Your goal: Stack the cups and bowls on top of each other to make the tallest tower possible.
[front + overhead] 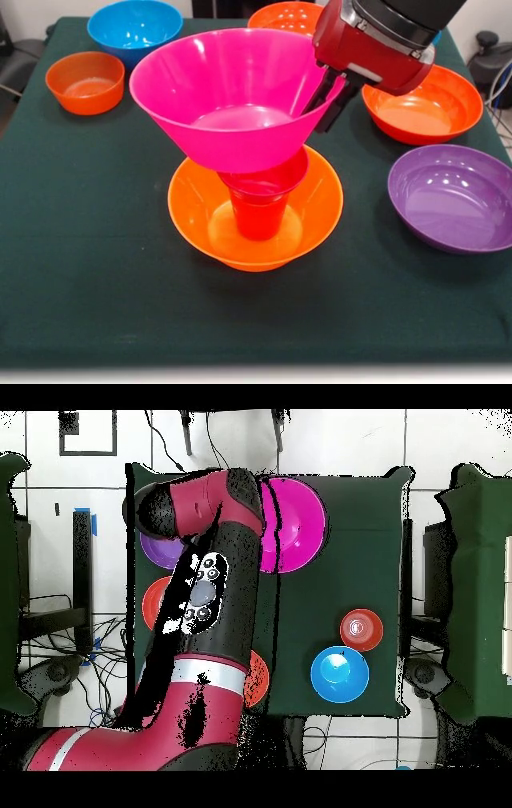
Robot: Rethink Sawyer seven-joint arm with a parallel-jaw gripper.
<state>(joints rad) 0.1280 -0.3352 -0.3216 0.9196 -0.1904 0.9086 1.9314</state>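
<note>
The large pink bowl point(232, 96) is held slightly tilted above the orange-red cup point(258, 214). The cup stands upright inside the large yellow-orange bowl point(192, 208), the tower's base, at the table's middle. My gripper point(318, 112) comes in from the upper right. Its fingers straddle the pink bowl's right rim, one inside and one outside, shut on it. In the overhead view the pink bowl point(300, 524) shows beside the arm, and together they hide the gripper, the cup and the base bowl.
A purple bowl point(452, 196) and an orange-red bowl point(422, 108) lie to the right. A blue bowl point(134, 28), a small orange bowl point(85, 82) and another orange bowl point(284, 16) stand along the far side. The table's edges are close all around.
</note>
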